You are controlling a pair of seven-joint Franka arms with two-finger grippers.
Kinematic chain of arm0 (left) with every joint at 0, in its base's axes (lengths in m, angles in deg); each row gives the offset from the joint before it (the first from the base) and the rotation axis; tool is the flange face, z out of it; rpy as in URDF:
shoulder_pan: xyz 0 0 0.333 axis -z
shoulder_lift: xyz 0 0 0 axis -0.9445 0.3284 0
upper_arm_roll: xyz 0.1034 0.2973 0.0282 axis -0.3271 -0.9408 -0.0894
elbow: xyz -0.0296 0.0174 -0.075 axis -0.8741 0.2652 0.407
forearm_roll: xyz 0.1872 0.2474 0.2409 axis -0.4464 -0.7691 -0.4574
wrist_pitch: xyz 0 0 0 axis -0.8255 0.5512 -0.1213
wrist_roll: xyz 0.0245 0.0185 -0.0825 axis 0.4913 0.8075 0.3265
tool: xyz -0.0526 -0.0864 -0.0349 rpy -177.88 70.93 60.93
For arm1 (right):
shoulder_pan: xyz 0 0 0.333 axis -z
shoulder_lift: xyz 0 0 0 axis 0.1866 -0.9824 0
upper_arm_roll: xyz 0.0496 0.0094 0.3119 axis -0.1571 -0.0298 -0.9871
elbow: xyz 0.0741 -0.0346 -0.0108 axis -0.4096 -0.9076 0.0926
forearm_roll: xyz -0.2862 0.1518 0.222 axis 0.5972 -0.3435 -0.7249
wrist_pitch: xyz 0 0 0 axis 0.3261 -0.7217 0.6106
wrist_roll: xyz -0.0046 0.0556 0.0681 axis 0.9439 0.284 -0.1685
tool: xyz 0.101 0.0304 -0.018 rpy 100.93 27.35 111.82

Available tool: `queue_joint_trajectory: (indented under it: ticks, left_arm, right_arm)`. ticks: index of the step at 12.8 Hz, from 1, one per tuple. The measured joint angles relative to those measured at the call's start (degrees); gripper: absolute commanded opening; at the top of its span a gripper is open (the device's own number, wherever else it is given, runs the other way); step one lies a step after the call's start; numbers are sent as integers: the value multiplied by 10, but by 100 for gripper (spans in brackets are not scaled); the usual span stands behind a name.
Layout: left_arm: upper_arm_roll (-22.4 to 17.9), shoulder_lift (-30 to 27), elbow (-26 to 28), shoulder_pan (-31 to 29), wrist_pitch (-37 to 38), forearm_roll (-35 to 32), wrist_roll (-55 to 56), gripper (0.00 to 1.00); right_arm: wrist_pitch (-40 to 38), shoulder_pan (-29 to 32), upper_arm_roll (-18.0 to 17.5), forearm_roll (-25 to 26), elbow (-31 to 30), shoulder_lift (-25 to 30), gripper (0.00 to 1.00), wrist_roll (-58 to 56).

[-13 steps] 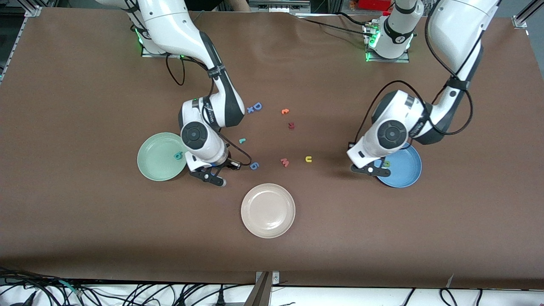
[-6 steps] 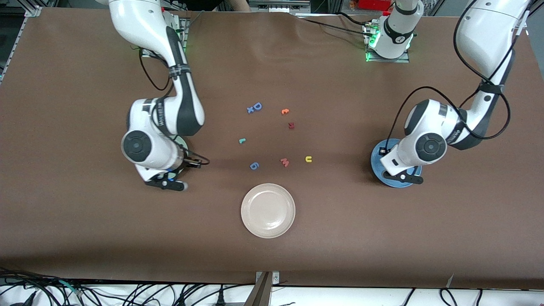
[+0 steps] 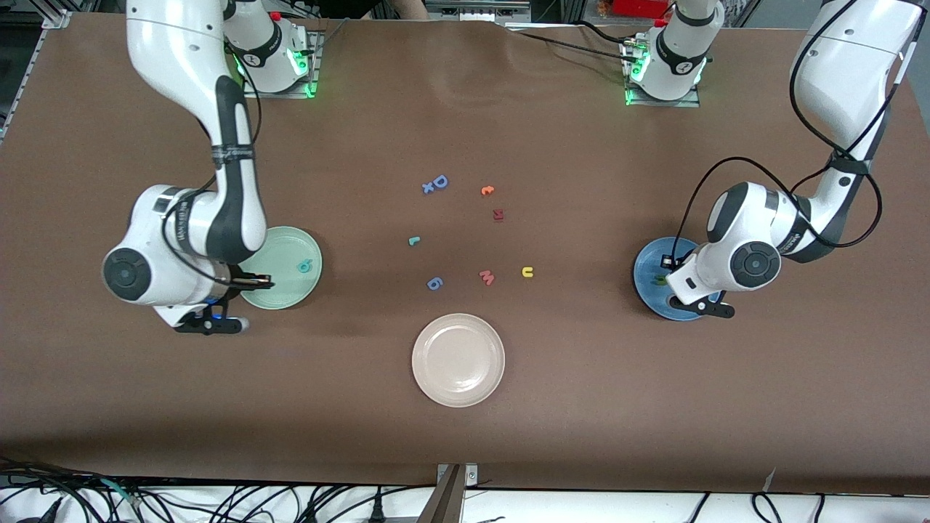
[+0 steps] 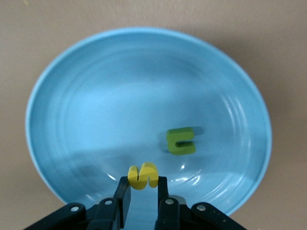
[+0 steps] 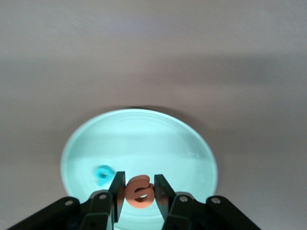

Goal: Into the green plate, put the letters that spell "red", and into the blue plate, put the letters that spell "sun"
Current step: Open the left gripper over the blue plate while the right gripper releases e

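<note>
**Right arm.** The right pincer (image 3: pixel 208 322) hangs over the green plate (image 3: pixel 285 289), near its rim, toward the right arm's end. Its jaws are narrow, clamped on the orange e (image 5: pixel 139 194). The teal d (image 3: pixel 304 266) lies in that plate.

**Middle of the frame.**
- The teal r (image 3: pixel 413 240) lies loose on the worktop, well apart from both pincers.
- The yellow u (image 3: pixel 527 272) lies just beside the pink m (image 3: pixel 487 277).
- The blue D (image 3: pixel 439 181), a second orange letter (image 3: pixel 487 190), the dark red letter (image 3: pixel 498 214) and the blue 6 (image 3: pixel 434 283) are not part of the task.
- The beige plate (image 3: pixel 458 359) sits in the lower centre of the frame and holds nothing.

**Left arm.** The left pincer (image 3: pixel 701 308) is over the blue plate (image 3: pixel 649 263). Its jaws are nearly closed on the yellow s (image 4: pixel 143 176), pinching its lower edge. The olive n (image 4: pixel 181 141) lies in the plate, near the pincer but not touching it.

**Handling.** The letters appear to be thin foam, so they are likely very light, soft and compressible.
- Grip across the flat faces at one stroke, with low force.
- A letter this light may cling to a pad on release or bounce off the plate.
- Release low, over the centre of the plate.
</note>
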Motion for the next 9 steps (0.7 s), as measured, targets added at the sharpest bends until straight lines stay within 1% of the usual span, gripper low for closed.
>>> queue_joint_trajectory:
  ticks: [1,2,3,4,6,7,9]
  left_arm:
    - [0,3,4,-1,-1,0,-1,19]
    - [0,5,7,-2,-1,0,-1,30]
    - [0,6,9,-2,-1,0,-2,77]
    - [0,6,12,-3,-1,0,-2,100]
    - [0,6,14,-5,-1,0,-2,100]
    - [0,6,13,-6,-1,0,-3,100]
    - [2,5,10,-7,2,0,-3,100]
  right_arm:
    - [0,1,-1,0,-8,0,26,-5]
    - [0,-1,-4,0,-16,0,24,-6]
    - [0,-5,-6,0,-21,-1,24,-6]
    - [1,-8,-7,-2,-24,-3,19,-6]
    - [6,-9,-11,-19,-27,-10,3,-6]
    - [11,-9,-12,-23,-27,-15,0,-6]
    - [18,-9,-12,-23,-27,-21,0,-6]
